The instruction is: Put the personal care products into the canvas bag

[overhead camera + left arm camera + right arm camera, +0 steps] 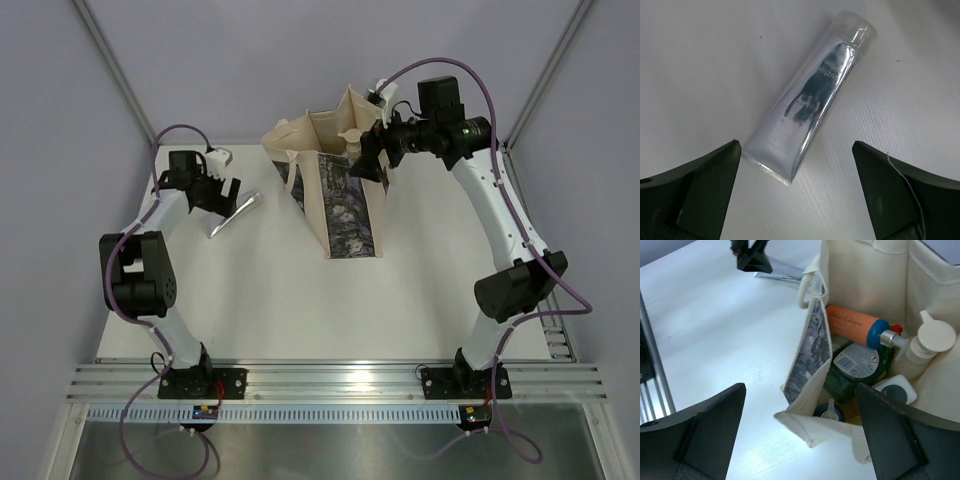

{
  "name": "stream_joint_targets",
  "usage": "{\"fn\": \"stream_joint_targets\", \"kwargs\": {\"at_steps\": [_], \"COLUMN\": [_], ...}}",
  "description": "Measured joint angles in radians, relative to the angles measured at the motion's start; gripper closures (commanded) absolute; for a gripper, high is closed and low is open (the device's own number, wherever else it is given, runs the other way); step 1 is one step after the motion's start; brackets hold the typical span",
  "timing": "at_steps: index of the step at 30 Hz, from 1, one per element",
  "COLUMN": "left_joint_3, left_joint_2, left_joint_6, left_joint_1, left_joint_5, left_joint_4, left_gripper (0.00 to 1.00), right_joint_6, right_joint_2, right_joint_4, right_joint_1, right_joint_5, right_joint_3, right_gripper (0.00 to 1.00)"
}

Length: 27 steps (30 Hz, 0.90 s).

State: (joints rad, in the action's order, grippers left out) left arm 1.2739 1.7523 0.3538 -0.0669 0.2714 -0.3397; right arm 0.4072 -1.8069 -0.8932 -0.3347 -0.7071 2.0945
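Left of the canvas bag (348, 212): silver tube (807, 102) flat on the table (420, 290), crimped end below the spread fingers of the left gripper (795, 145), not gripped | over the bag's open mouth: right gripper (800, 387), fingers wide apart, empty | inside the bag: orange bottle (852, 322), green bottle (855, 365), beige pump bottle (932, 340)

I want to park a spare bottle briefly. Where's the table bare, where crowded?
Bare: table between the bag and the arm bases, and right of the bag. Crowded: the bag, full of bottles; the tube lies under the open left hand.
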Motion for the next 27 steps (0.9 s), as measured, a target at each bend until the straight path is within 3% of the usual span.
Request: {"fn": "stream_joint_targets", "kwargs": {"at_steps": [9,20,27], "left_joint_3": [0.153,0.28,0.317], "left_joint_2": [0.178,0.338,0.354], "left_joint_6": [0.178,0.179,0.189], "left_joint_1": [0.088,0.099,0.099], "left_joint_5": [0.012,-0.037,-0.037], "left_joint_4": [-0.088,-0.147,-0.208], "left_gripper": [0.04,0.07,0.18], "right_joint_6": [0.038,0.042,0.038], "right_joint_2": [0.082,0.149,0.151], "right_joint_4": [-0.021,0.0,0.006], "right_joint_1": [0.026,0.047,0.052], "right_joint_5": [-0.067,-0.098,-0.113], "right_joint_3": [-0.15,-0.238,-0.241], "right_gripper": [0.01,0.01,0.01]}}
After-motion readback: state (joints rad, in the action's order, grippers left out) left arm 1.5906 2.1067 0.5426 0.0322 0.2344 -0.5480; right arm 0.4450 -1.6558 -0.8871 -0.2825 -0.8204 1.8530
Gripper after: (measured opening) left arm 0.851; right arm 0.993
